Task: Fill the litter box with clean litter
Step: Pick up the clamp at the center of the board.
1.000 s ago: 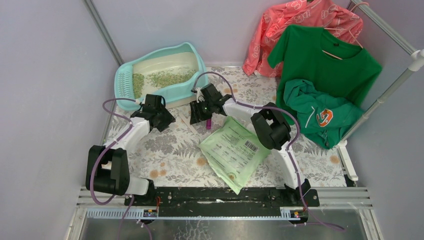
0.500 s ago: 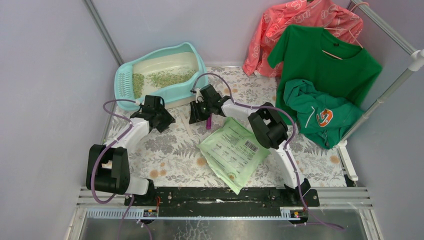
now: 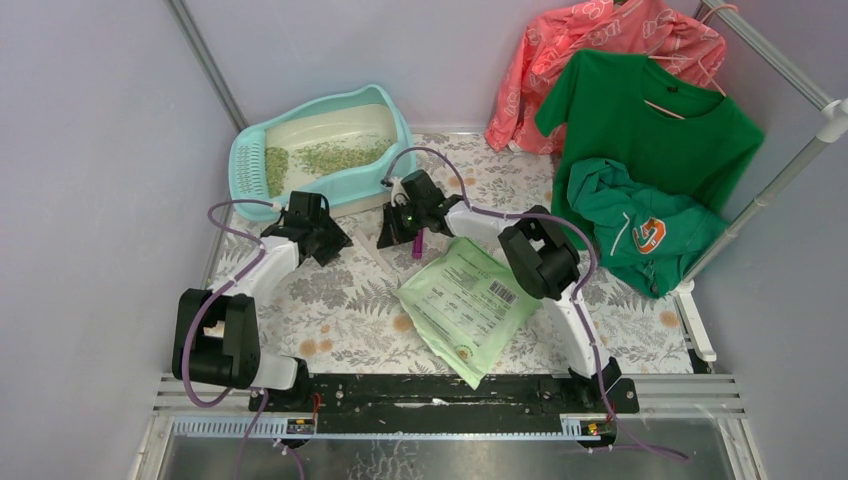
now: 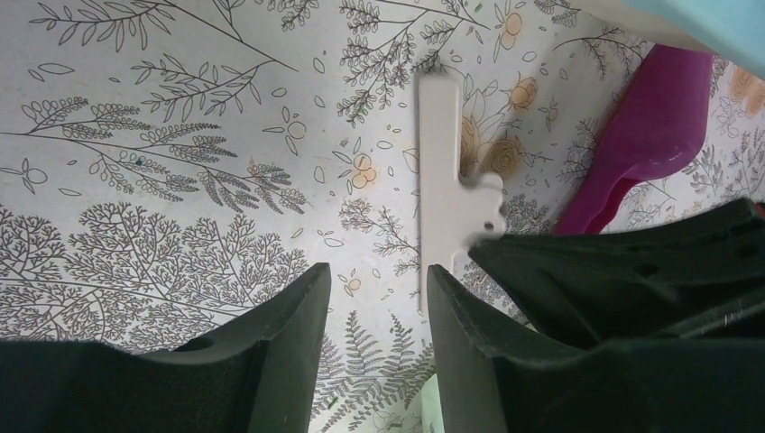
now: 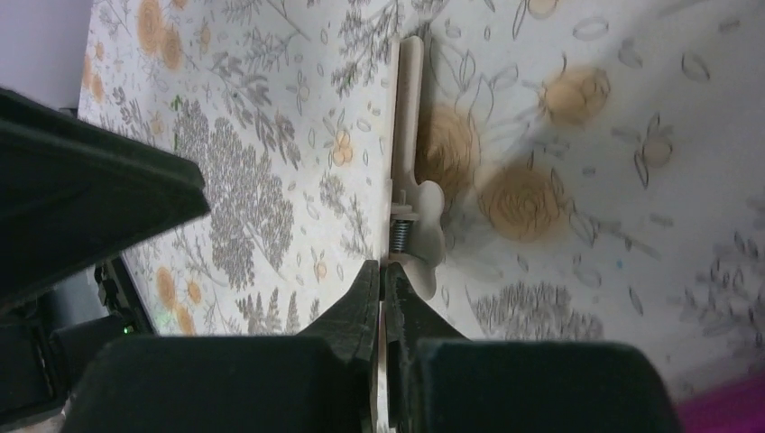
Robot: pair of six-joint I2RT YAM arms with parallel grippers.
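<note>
with the left gripper (image 4: 379,289) half-open and empty, the white clip (image 5: 417,200) is pinched by the closed right gripper (image 5: 383,280); a lift aside is judged next.

free: tablecloth (image 3: 340,300) front-L | obst: litter box (image 3: 345,190) behind, bag (image 3: 470,300) R, scoop (image 4: 654,135) + clip (image 4: 447,162) mid

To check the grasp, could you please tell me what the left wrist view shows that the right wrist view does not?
Only the left wrist: the litter box's turquoise rim and the purple scoop's bowl. Only the right wrist: the white clip's spring. Both: the two end effectors and the clip on the floral tablecloth.
</note>
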